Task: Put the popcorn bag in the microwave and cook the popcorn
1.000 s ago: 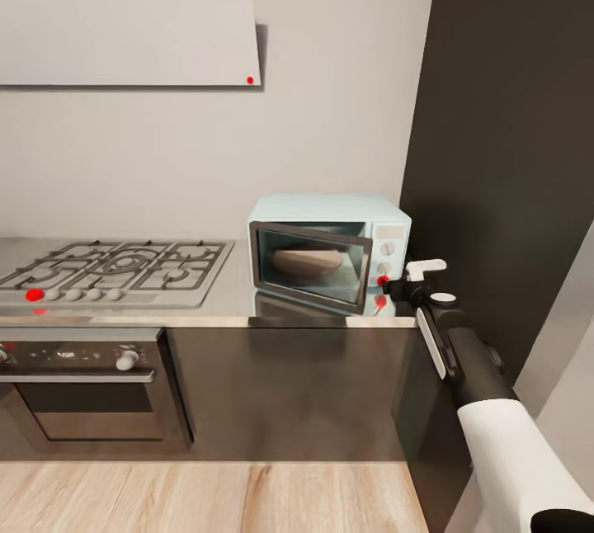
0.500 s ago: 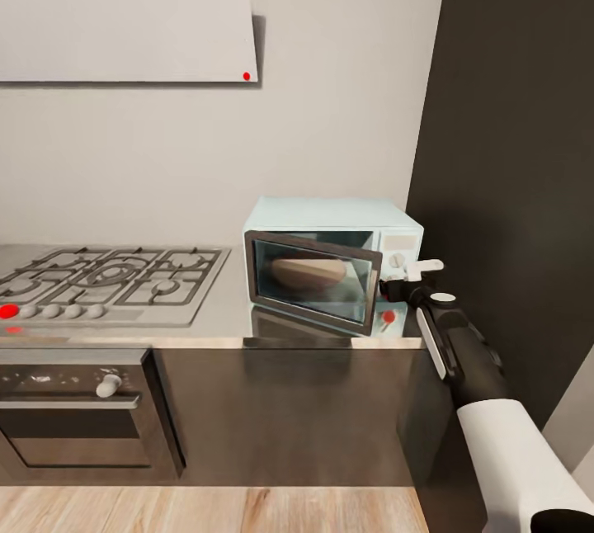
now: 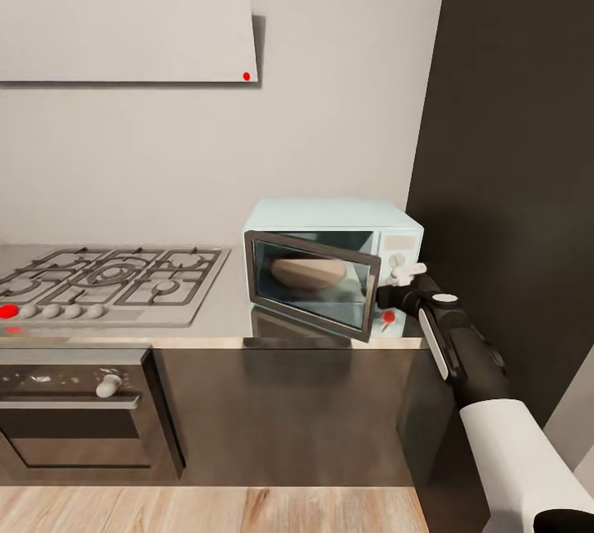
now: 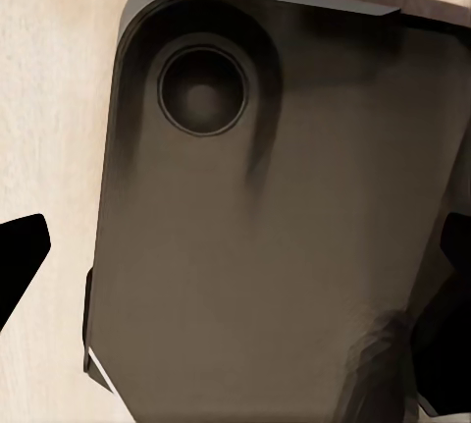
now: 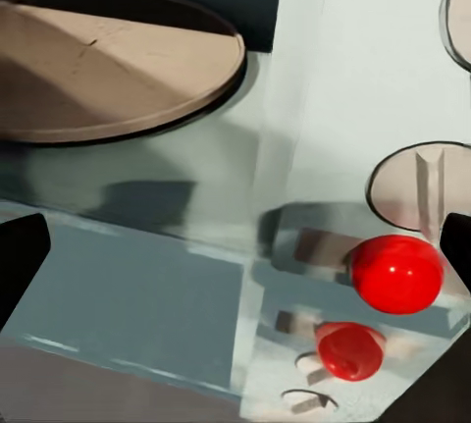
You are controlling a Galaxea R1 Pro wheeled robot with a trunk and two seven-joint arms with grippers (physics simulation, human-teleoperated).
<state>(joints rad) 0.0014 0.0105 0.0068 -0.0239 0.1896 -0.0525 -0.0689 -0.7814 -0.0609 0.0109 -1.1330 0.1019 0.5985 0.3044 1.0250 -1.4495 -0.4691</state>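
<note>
- Head view puts the microwave [image 3: 330,265] at the right end of the countertop [image 3: 223,323], its door [image 3: 312,283] hanging partly ajar and swung out toward the robot.
- Through the door glass a tan, rounded shape [image 3: 307,272] sits inside the cavity; it is the flat turntable plate, as the right wrist view shows. No popcorn can be made out.
- The right gripper [image 3: 402,275] hovers just beside the control panel, at the door's free edge. In the right wrist view its dark fingertips [image 5: 22,256] sit at opposite borders, so the fingers are spread apart and hold nothing.
- That same view shows a red button [image 5: 396,273] on the white panel, with a round dial [image 5: 422,187] next to it.
- The left gripper's fingertips [image 4: 20,258] are likewise spread wide, over a dark part of the robot's own body.
- Likely risk: the door is not latched, so pressing the button now may start nothing; a push near the hinge-free edge could also slide the light box along the slab.
- Another risk: a glancing touch could turn the dial instead of pressing the button.
- Room is tight on the right, where a tall dark cabinet [image 3: 511,145] stands close to the arm; the counter between the microwave and the hob [image 3: 111,273] is open.
</note>
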